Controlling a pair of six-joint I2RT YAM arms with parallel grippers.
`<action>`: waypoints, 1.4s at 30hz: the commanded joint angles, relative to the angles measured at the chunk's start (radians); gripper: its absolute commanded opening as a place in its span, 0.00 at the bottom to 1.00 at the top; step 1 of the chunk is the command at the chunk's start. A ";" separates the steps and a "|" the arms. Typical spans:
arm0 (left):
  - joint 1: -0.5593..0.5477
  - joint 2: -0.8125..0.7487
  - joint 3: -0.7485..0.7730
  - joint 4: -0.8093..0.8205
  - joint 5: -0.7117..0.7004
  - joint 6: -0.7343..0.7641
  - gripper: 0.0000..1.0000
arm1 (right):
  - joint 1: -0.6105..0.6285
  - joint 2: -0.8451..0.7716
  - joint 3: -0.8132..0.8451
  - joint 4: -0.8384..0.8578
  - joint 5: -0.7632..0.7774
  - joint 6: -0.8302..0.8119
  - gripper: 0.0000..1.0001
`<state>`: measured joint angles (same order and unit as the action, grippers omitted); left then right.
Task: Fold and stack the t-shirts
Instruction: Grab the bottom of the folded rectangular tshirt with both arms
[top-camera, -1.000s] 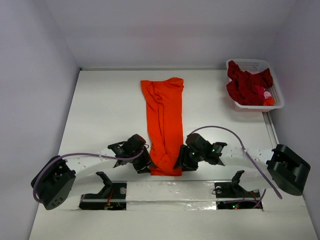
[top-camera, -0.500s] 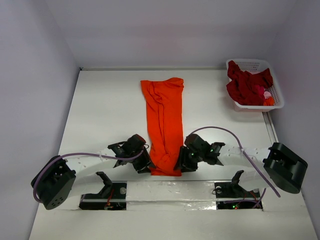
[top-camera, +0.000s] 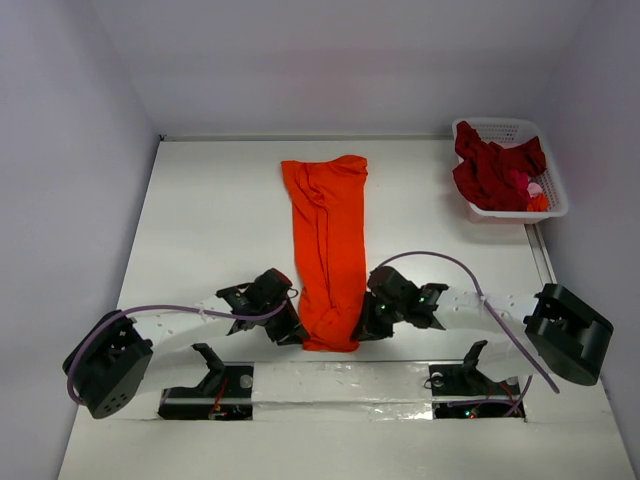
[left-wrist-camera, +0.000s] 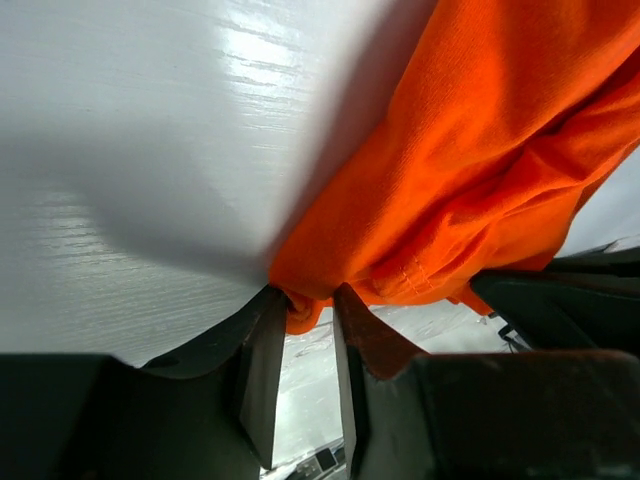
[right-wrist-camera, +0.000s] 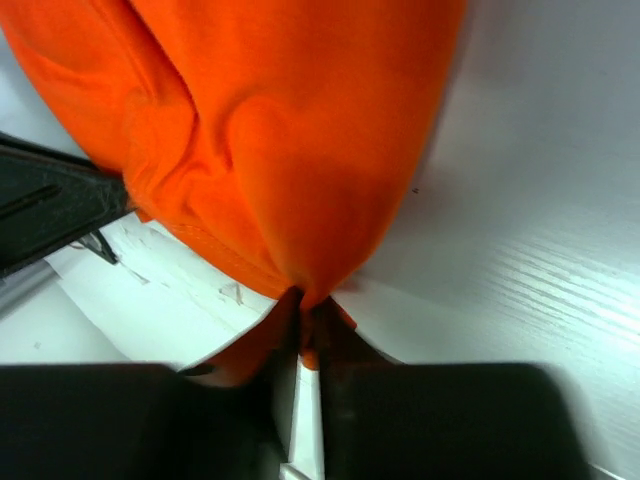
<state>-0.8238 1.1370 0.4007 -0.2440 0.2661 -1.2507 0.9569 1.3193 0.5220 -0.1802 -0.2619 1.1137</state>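
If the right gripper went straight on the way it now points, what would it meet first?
The orange t-shirt whose hem it pinches, bunched ahead; beyond that probably the left gripper, though depth is unclear.

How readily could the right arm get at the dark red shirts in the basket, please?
Probably not yet: the right gripper is shut on the orange t-shirt, at its near corner. Nothing lies between it and the dark red shirts in the basket.

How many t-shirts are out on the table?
1. The orange t-shirt lies folded into a long strip mid-table, its near end pinched by the left tool and right tool. Dark red cloth is heaped in the white basket far right; that count is hidden.
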 joint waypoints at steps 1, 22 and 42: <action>-0.006 0.007 0.006 -0.023 -0.019 0.005 0.20 | 0.008 0.004 0.044 0.013 0.007 -0.009 0.05; -0.006 0.024 0.133 -0.098 -0.016 0.030 0.00 | 0.008 -0.006 0.081 -0.051 0.038 -0.031 0.00; 0.049 0.081 0.280 -0.170 -0.041 0.092 0.00 | -0.013 -0.038 0.225 -0.237 0.113 -0.106 0.00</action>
<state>-0.8021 1.2060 0.6231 -0.3843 0.2443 -1.2026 0.9569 1.2938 0.6872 -0.3870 -0.1787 1.0428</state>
